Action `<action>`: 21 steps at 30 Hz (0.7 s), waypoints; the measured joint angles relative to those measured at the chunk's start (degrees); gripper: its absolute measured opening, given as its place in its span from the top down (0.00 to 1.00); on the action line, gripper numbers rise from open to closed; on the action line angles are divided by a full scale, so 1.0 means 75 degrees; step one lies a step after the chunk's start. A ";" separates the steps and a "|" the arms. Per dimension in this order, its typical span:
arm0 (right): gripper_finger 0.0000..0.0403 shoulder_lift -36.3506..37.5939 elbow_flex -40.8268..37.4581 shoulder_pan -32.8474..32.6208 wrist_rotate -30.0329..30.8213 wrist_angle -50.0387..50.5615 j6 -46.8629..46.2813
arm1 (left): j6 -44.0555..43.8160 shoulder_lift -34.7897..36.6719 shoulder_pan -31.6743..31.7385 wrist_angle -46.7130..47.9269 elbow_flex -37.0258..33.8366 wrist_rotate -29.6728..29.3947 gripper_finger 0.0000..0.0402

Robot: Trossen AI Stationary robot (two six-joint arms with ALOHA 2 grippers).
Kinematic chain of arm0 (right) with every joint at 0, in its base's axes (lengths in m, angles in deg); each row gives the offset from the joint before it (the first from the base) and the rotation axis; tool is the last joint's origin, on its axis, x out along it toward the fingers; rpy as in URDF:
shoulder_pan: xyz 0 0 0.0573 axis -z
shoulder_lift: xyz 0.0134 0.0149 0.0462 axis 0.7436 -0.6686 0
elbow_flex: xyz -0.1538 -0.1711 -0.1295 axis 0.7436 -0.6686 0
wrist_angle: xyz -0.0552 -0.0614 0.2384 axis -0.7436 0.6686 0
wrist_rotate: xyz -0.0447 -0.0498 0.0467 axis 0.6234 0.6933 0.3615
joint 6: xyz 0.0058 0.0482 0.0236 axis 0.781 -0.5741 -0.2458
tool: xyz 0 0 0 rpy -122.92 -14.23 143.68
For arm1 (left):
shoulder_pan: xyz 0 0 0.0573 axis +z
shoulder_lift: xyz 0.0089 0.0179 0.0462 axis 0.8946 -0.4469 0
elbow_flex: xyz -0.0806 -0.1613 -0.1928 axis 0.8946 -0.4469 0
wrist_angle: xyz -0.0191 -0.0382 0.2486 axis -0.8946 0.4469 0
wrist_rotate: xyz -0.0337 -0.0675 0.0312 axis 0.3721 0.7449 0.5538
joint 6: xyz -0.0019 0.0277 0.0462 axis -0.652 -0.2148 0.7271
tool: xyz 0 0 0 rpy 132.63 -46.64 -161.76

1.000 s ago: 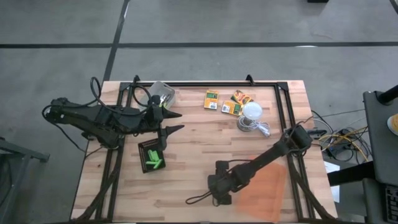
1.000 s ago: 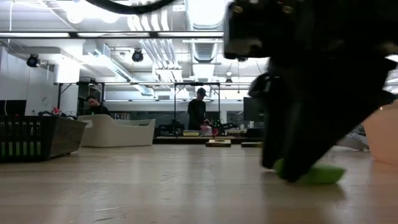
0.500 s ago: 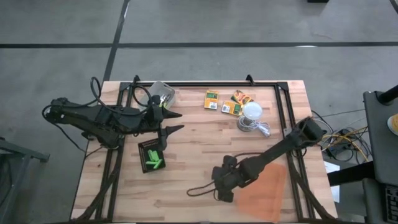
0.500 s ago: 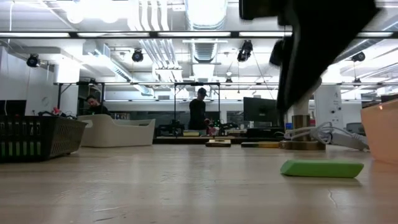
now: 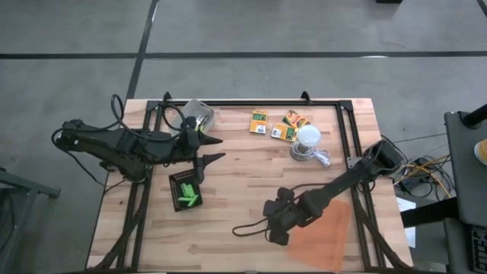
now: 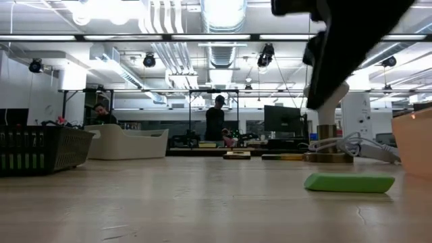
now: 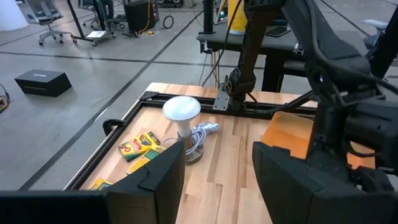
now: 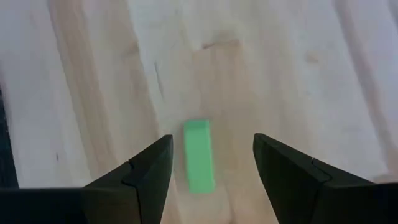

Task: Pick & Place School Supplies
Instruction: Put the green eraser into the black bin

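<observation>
The right end effector (image 5: 275, 228) hangs above the near middle of the table (image 5: 243, 164), fingers spread and holding nothing, just left of the orange bin (image 5: 323, 228). In its wrist view a single green stick (image 8: 199, 155) lies flat on the bare wood, framed between the two dark fingers (image 8: 134, 180) but clear of them. The low view shows the same green stick (image 6: 349, 183) resting alone on the table with the arm lifted above it.

The left end effector (image 5: 211, 148) waits over the left side of the table, fingers spread and empty. Just near of it sits the black tray (image 5: 185, 190) with more green sticks (image 5: 189, 198) inside.

At the far side, the orange-yellow boxes (image 5: 278, 125) lie together, touching or nearly so, beside a white lamp (image 5: 307, 137) with its coiled cord. A clear container (image 5: 198, 114) stands at the far left.
</observation>
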 joint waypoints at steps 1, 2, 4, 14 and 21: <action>0.46 -0.0044 -0.0082 -0.0036 -0.0003 -0.0168 0.0000 | 0.0000 0.0000 0.0000 -0.0002 -0.0009 0.0000 0.52; 0.46 -0.0085 -0.0165 -0.0097 -0.0003 -0.0303 0.0002 | 0.0000 0.0000 0.0000 -0.0010 -0.0033 -0.0001 0.52; 0.46 -0.0208 -0.0324 -0.0187 -0.0036 -0.0340 -0.0004 | 0.0000 0.0006 0.0000 -0.0065 -0.0105 -0.0002 0.52; 0.46 -0.0355 -0.0942 -0.0517 -0.0036 -0.1284 -0.0404 | 0.0006 0.0006 0.0003 -0.0479 -0.0550 -0.0005 0.52; 0.46 -0.0366 -0.1522 -0.0511 0.0060 -0.2419 -0.0423 | 0.0038 0.0006 0.0003 -0.0600 -0.0613 -0.0009 0.52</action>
